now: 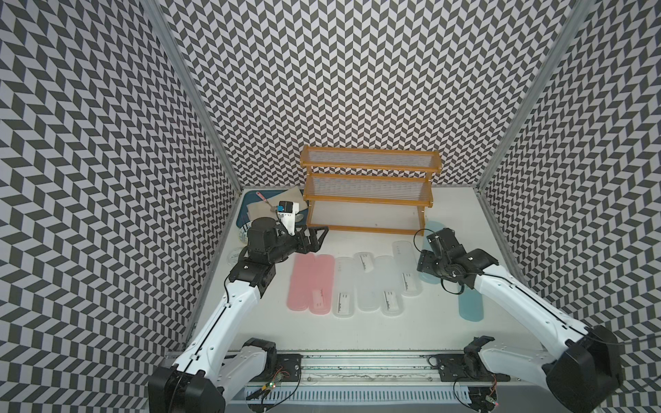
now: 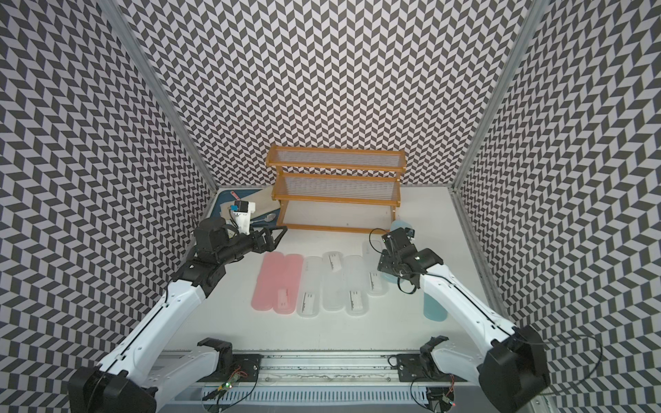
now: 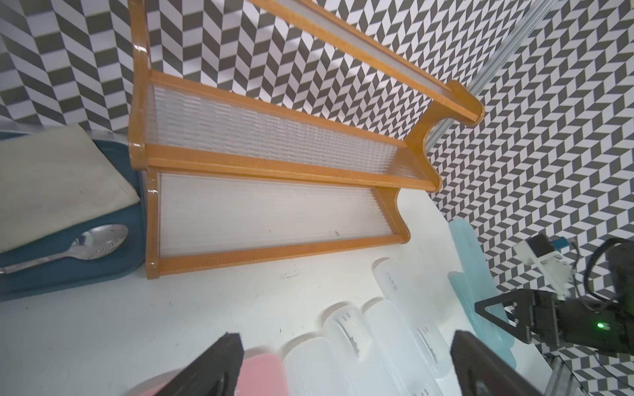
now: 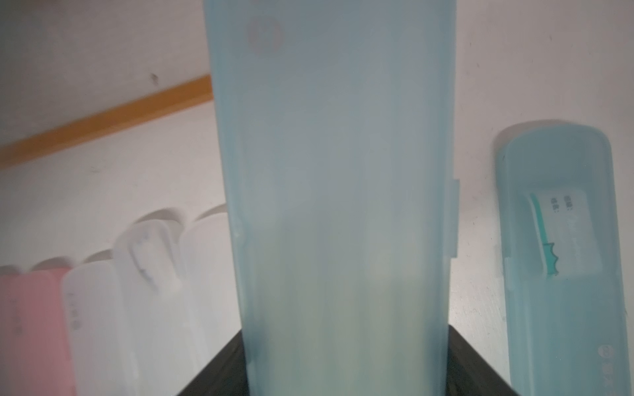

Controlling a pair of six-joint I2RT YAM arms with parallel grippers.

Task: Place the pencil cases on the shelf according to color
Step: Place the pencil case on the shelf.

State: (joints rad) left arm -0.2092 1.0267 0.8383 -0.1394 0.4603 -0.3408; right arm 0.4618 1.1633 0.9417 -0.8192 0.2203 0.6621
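One blue case mostly behind jaws

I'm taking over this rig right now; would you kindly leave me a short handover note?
Left gripper: open, empty, over the table by the pink cases.
Right gripper: shut on one light blue case near the shelf.
On the table: two pink cases, four white cases, the other blue case.
Done: nothing; the shelf is bare.
Left: all eight cases, sorted by color.

pink cases | white cases | blue cases | shelf orange-brown
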